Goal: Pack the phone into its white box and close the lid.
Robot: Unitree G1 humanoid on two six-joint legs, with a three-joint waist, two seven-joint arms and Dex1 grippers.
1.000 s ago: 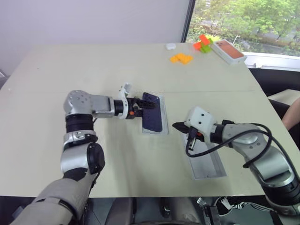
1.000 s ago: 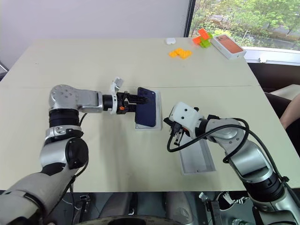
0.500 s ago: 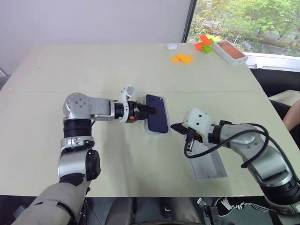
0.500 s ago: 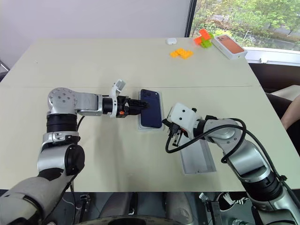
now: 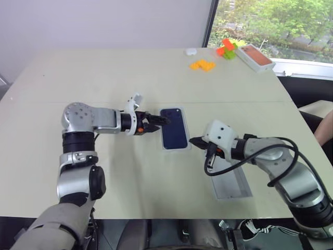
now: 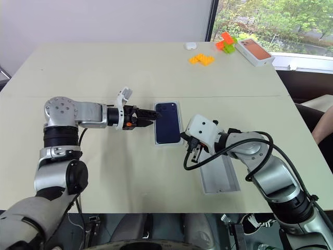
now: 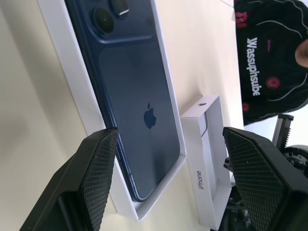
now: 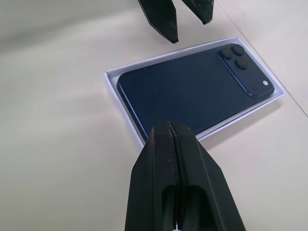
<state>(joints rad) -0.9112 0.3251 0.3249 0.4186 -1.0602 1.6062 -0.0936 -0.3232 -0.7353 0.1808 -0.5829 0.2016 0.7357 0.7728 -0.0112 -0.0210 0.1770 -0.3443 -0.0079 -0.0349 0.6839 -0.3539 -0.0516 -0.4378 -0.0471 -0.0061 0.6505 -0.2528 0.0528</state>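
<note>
Your phone [image 5: 174, 128] lies in the white box [image 6: 179, 121] mid-desk, perhaps not fully seated; capping it tilted could jam the lid [image 5: 229, 179]. The left gripper [image 5: 158, 121], fingers spread, hangs just beside the box; the right gripper [image 5: 193, 140], fingers pressed together, sits between box and lid.

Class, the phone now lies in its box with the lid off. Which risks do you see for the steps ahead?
1. The phone may not be seated flat in the white box; then the lid could jam.
2. The lid lies hollow side up under the right gripper, whose fingers are shut; flipping it may drop it.
3. The open left gripper is beside the box and could nudge it.
</note>
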